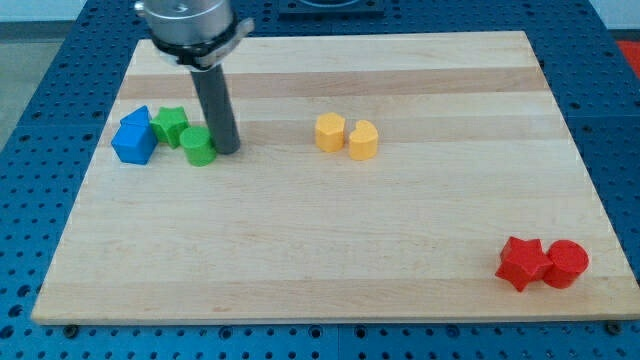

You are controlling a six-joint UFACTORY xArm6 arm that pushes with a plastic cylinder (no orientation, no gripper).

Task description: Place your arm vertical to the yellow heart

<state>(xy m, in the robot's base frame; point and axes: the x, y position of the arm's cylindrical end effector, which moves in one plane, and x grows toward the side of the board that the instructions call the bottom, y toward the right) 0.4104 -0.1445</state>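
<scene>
The yellow heart (pixel 363 141) lies near the board's middle, toward the view's top, touching or almost touching a second yellow block (pixel 330 132) on its left. My tip (pixel 227 151) rests on the board well to the left of both yellow blocks. It stands right beside a green cylinder (pixel 199 147), on that block's right. The rod rises straight up from the tip to the arm's head at the view's top.
A green star (pixel 171 126) and two blue blocks (pixel 135 138) are bunched left of the green cylinder. A red star (pixel 522 263) and a red cylinder (pixel 566 264) sit together at the bottom right. The wooden board (pixel 320 260) lies on a blue perforated table.
</scene>
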